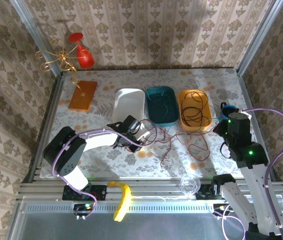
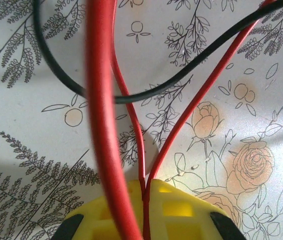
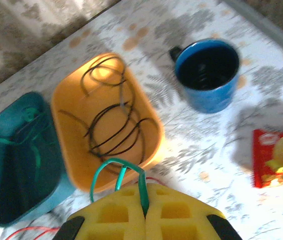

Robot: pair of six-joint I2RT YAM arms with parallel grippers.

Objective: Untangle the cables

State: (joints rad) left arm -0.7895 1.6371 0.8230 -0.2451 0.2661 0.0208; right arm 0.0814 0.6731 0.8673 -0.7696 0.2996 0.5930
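Yellow fingers [image 2: 176, 212] of the left pincer [image 2: 145, 190] meet around a red cable [image 2: 101, 100], whose strands fan away over the floral counter [image 2: 241, 60]; a black cable [image 2: 181, 75] crosses them farther out. Top view: this pincer sits low over the counter just in front of the white tray [image 1: 128, 102], and red strands sprawl rightward from it toward the orange tray [image 1: 181, 100]. Right pincer [image 3: 145, 195]: pads [image 3: 176, 215] closed on a loop of green cable [image 3: 112, 161], poised at the near edge of the orange tray, which contains coiled black cables [image 3: 111, 130]. Teal tray [image 3: 11, 165], just beside the orange one, contains more green cable. Blue mug [image 3: 209, 97] and a red snack packet [image 3: 269, 160] lie on the counter on the orange tray's other side, the mug upright and apart from the tray.
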